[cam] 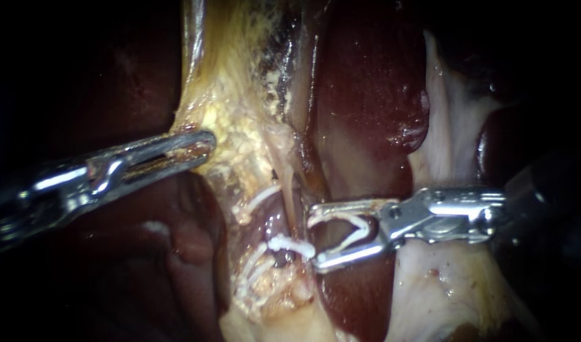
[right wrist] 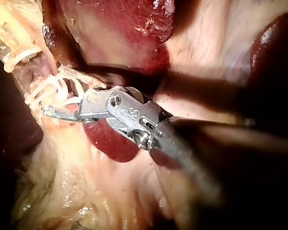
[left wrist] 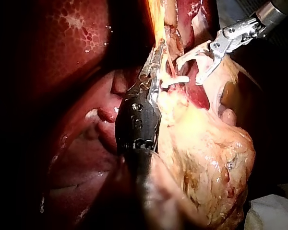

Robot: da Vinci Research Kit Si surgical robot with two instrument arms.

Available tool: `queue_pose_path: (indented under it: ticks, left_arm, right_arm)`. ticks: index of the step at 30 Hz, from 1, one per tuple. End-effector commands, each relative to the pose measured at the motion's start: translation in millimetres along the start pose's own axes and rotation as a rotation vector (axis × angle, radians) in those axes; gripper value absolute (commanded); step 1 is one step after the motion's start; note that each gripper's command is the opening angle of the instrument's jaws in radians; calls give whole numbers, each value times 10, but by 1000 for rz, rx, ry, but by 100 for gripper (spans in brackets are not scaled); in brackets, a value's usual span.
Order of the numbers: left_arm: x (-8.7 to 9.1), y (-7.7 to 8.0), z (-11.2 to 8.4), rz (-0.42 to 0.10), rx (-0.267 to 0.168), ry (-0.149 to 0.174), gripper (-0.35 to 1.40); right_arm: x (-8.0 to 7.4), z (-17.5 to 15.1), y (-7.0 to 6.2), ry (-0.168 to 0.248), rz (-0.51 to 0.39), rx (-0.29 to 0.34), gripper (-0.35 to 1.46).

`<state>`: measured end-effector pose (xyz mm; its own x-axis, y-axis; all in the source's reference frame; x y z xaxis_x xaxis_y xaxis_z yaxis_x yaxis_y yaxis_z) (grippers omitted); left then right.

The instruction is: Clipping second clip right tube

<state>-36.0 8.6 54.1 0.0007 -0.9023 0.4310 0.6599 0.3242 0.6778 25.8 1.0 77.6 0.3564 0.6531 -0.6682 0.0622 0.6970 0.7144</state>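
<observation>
The dark red liver [cam: 366,95] is lying just right of the right tube [cam: 292,196], the left instrument [cam: 200,145] is clenching its claw on yellowish tissue [cam: 240,126] up-left of that tube, and the right instrument [cam: 316,240] is grasping an open white clip [cam: 364,226] in its spread claw just right of the tube, beside a fastened clip [cam: 290,245].

Right of tube [cam: 290,196]: clip [cam: 357,220] in right instrument [cam: 316,239].

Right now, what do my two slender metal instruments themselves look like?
The left instrument has long, slim silver jaws on a dark wrist and shaft. The right instrument has shorter, forked silver jaws, a bright hinge block with pins, and a dark shaft.
</observation>
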Motion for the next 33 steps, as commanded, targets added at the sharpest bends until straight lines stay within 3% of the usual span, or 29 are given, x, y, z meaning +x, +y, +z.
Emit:
queue_pose_path:
  ticks: [1, 8, 23, 26, 28, 29, 33]
  left_arm:
    - [-1, -2, -1, -1, 3, -3, -35]
    - [-2, -10, -7, 4, 4, -5, -35]
    - [-2, -12, -8, 4, 4, -5, -35]
    - [-2, -12, -8, 4, 4, -6, -35]
    - [-2, -12, -8, 4, 4, -5, -35]
    - [-1, -12, -8, 4, 4, -6, -35]
    - [-1, -12, -8, 4, 4, -5, -35]
  right_arm:
    - [-1, 1, 5, -1, 6, -14, 57]
    - [-1, 4, 19, -5, 46, -52, 55]
    - [-1, 41, 22, -6, 100, -46, 44]
    - [0, 39, 22, -6, 101, -45, 15]
    - [0, 34, 21, -5, 131, -42, -27]
    - [0, 31, 21, -10, 156, -39, -35]
    - [0, 28, 21, -21, 198, -44, -35]
